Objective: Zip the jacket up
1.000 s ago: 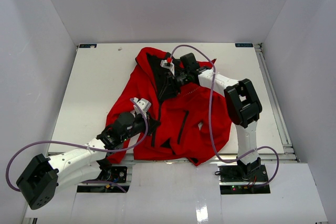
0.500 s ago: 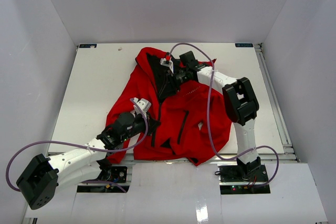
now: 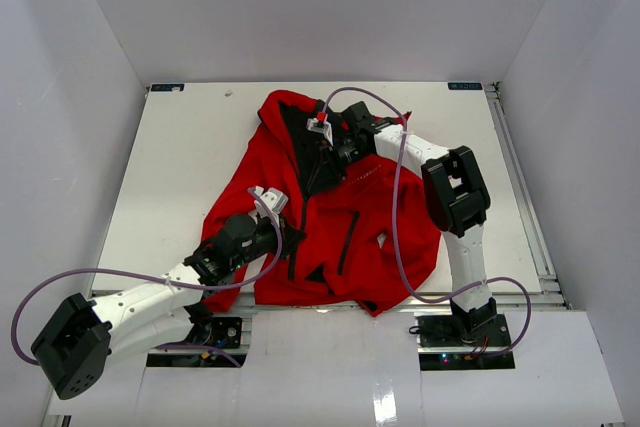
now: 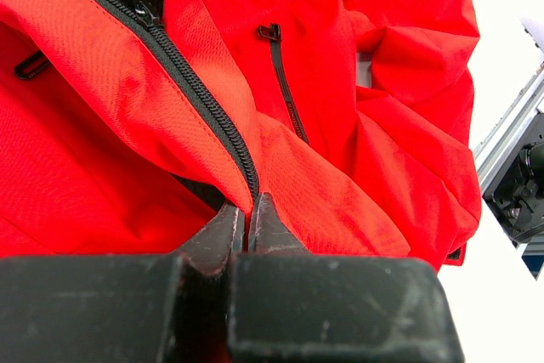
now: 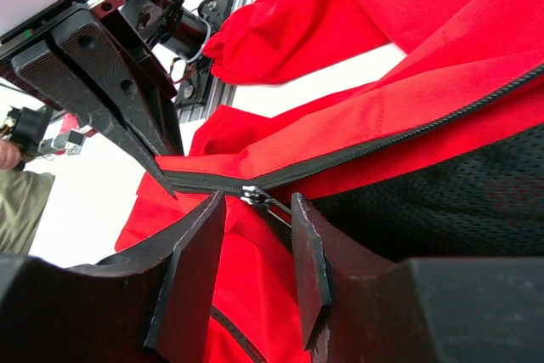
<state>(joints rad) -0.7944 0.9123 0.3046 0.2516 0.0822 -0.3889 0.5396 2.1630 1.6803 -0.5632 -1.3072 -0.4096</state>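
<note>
The red jacket lies rumpled on the white table, with its collar at the far side and its hem at the near edge. The top view shows both arms reaching onto the jacket. The left end effector is at the low part of the jacket's front, and the right end effector is up by the jacket's collar. From up there you cannot tell how the fingers stand.

The wrist views show that. The left one is squeezed closed, pinching the jacket right at the bottom end of the dark zipper. The right one is open: its fingers stand apart, with the little zipper pull in the gap. It is hard to tell if a finger touches the pull. On the collar side of the pull the jacket's front is apart and the black lining shows.

The pocket zip is sharp only in the left wrist view. There the black end effector body hides the jacket's hem, and a dark shape on the zipper is cut off at the top edge
</note>
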